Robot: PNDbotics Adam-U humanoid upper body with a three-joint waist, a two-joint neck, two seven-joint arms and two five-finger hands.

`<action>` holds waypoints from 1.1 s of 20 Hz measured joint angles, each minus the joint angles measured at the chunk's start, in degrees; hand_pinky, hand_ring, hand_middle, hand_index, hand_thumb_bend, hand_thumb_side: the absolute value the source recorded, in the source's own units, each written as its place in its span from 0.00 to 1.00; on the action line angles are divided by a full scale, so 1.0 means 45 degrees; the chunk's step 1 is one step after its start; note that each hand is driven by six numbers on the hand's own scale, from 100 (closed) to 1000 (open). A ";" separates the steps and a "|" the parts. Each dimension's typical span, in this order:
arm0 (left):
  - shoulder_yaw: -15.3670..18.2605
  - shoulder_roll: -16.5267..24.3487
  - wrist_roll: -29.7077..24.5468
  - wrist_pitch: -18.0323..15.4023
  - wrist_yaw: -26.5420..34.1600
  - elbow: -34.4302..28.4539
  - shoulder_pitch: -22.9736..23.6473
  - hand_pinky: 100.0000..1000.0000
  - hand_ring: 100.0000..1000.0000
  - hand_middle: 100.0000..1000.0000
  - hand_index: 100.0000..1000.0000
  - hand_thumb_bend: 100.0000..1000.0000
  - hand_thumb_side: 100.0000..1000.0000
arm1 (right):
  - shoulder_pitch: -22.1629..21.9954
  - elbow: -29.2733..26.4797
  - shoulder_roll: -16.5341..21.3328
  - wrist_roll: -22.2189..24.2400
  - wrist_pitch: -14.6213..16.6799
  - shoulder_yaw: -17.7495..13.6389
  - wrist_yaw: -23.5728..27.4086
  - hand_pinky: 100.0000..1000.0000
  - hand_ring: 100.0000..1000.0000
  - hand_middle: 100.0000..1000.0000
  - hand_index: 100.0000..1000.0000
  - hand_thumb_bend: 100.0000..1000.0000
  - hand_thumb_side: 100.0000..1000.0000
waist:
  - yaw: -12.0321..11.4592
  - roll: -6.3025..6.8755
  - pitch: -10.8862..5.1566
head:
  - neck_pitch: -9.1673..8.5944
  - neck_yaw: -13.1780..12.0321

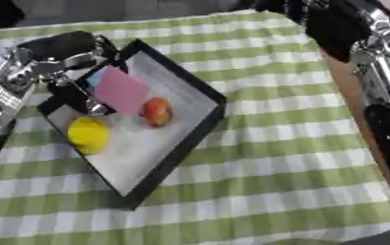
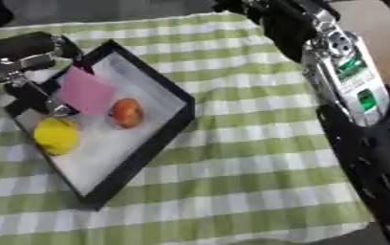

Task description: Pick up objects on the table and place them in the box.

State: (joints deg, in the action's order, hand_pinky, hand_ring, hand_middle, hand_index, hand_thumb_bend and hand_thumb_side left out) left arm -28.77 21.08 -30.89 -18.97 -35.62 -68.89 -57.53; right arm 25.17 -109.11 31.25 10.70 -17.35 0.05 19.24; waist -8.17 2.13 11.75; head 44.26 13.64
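A black box (image 1: 200, 135) with a pale floor lies askew on the green checked cloth. Inside it are a yellow lemon-like fruit (image 1: 89, 134) and a red-orange fruit (image 1: 157, 112). A pink block (image 1: 121, 91) with a blue block behind it stands tilted over the box's upper left corner. My left hand (image 1: 74, 97) reaches in from the left, its dark fingers curled at the pink block's left edge. Of my right arm (image 2: 349, 72) the silver and black limb shows along the right side; its hand is at the top edge.
The green and white checked cloth (image 1: 282, 158) covers the table to the right of and below the box. The table's brown right edge (image 1: 342, 86) runs close beside my right arm.
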 measured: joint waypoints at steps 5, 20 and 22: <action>0.0000 -0.0085 -0.0752 -0.0340 0.0099 -0.0034 0.0002 0.84 0.80 0.79 0.84 0.41 0.12 | 0.0006 0.0021 0.0000 0.0019 -0.0017 0.0001 0.0000 0.96 0.73 0.63 0.73 0.00 0.54 | 0.0008 0.0000 0.0000 | 0.0000 0.0036; 0.0170 -0.0089 -0.1155 -0.0353 0.0578 -0.0589 0.0117 0.86 0.82 0.80 0.87 0.48 0.40 | 0.0008 0.0023 -0.0004 0.0028 -0.0025 0.0004 0.0000 0.96 0.73 0.63 0.73 0.00 0.53 | -0.0002 0.0000 0.0000 | 0.0000 0.0110; 0.0288 -0.0078 -0.1154 -0.0233 0.0740 -0.0756 0.0169 0.86 0.81 0.80 0.87 0.43 0.31 | 0.0008 0.0023 -0.0004 0.0027 -0.0024 0.0004 0.0000 0.96 0.73 0.63 0.73 0.00 0.53 | -0.0017 0.0000 0.0000 | 0.0000 0.0122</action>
State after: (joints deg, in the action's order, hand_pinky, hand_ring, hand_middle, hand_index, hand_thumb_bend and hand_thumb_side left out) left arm -27.48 20.73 -36.08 -20.02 -32.29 -72.29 -56.77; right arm 25.20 -109.00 31.23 10.82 -17.45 0.07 19.24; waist -8.24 2.13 11.75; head 44.26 14.19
